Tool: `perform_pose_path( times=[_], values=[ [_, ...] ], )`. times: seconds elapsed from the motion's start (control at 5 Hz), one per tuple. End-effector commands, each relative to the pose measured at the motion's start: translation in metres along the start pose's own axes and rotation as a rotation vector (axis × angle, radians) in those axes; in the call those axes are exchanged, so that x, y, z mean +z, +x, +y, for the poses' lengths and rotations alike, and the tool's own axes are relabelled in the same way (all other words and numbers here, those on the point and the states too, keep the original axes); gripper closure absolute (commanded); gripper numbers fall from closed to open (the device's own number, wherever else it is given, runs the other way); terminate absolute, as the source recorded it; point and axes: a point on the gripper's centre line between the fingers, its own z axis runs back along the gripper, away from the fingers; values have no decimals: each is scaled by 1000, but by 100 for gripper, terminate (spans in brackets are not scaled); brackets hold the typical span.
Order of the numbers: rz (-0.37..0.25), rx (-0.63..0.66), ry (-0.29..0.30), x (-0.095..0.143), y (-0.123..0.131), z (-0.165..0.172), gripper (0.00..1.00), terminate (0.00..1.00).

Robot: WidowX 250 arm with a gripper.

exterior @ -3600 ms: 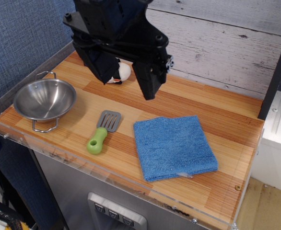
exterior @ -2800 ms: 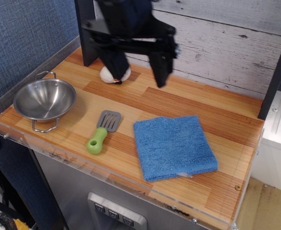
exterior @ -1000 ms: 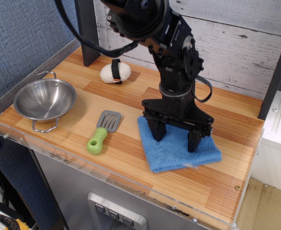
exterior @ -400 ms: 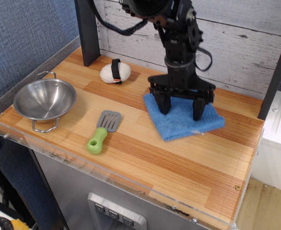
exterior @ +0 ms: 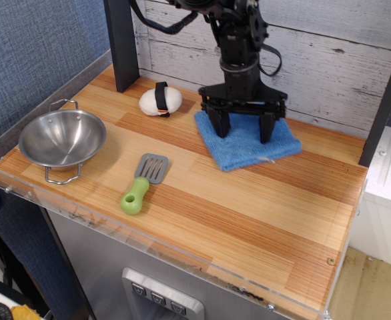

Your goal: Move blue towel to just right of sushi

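The blue towel (exterior: 243,151) lies flat on the wooden counter (exterior: 249,213) near the back wall, a short gap to the right of the sushi (exterior: 161,100). The sushi is a white rice ball with a black band, lying at the back left. My gripper (exterior: 243,130) points straight down over the towel. Its jaws stand wide apart, and both fingertips (exterior: 221,125) rest on the cloth's far half. The small white tag shows at the towel's right front edge.
A steel bowl (exterior: 62,138) sits at the left edge. A green-handled spatula (exterior: 142,183) lies in front of the sushi. A dark post (exterior: 121,47) stands at the back left, against the plank wall (exterior: 329,60). A white appliance (exterior: 389,173) stands beyond the right edge.
The gripper came down on the towel at the front right, then slid back and left with the towel under it. The towel now lies close to the sushi.
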Motion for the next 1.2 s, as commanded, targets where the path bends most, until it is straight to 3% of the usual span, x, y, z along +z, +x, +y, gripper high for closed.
perform_pose_path(
  times=[0.0, 0.4, 1.0],
  values=[
    [-7, 96, 21, 15, 7, 43, 0, 0],
    [0, 87, -1, 27, 2, 36, 0, 0],
    [-37, 132, -35, 50, 8, 38, 0, 0]
  ],
)
